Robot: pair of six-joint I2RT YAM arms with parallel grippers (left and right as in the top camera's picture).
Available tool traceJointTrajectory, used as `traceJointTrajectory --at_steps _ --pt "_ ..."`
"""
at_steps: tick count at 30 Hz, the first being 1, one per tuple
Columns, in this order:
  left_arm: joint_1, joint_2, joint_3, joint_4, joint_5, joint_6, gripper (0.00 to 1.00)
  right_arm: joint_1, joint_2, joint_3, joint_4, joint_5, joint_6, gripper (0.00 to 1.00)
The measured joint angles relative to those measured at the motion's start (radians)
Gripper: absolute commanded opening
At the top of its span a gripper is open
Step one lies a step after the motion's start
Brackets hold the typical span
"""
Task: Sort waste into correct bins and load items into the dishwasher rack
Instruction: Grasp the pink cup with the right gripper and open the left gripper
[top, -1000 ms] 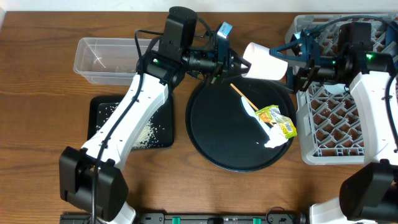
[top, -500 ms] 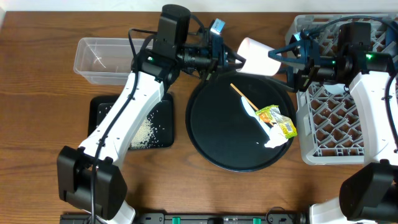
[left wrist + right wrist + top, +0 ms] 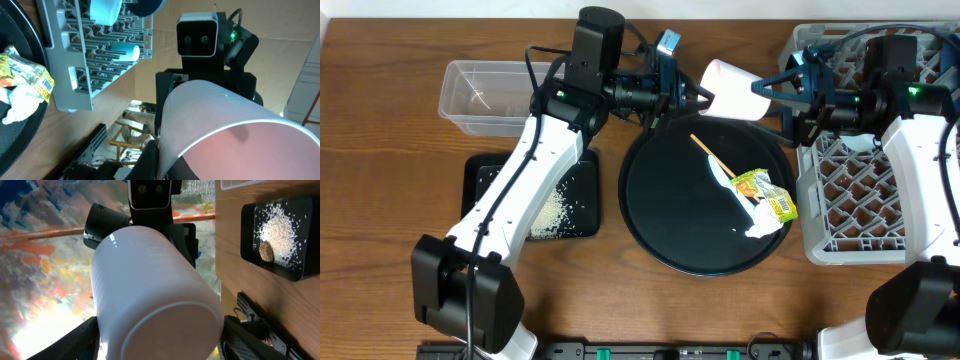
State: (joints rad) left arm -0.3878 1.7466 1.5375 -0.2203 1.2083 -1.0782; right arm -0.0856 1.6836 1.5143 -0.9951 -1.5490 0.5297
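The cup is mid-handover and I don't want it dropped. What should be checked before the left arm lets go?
1. The left gripper is shut on the cup: ok.
2. The fingers of the right gripper flank the cup's body: ok.
3. The right jaws are tight on the cup: cannot tell.
4. The cup is lifted off the table: ok.
5. The dishwasher rack has free pegs: ok.
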Motion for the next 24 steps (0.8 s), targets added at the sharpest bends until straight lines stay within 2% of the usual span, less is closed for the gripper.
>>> traceJointTrajectory --at_steps 16,20,24 --pt "0.000 0.000 0.000 0.000 0.069 -0.022 0.06 0.000 0.000 0.000 0.073 0.000 0.000 0.74" --pt "0.000 0.000 0.000 -0.001 0.076 -0.023 0.06 0.000 0.000 0.000 0.073 0.000 0.000 0.73" --pt "0.000 0.000 0.000 -0.003 0.076 -0.024 0.06 0.000 0.000 0.000 0.074 0.000 0.000 0.67"
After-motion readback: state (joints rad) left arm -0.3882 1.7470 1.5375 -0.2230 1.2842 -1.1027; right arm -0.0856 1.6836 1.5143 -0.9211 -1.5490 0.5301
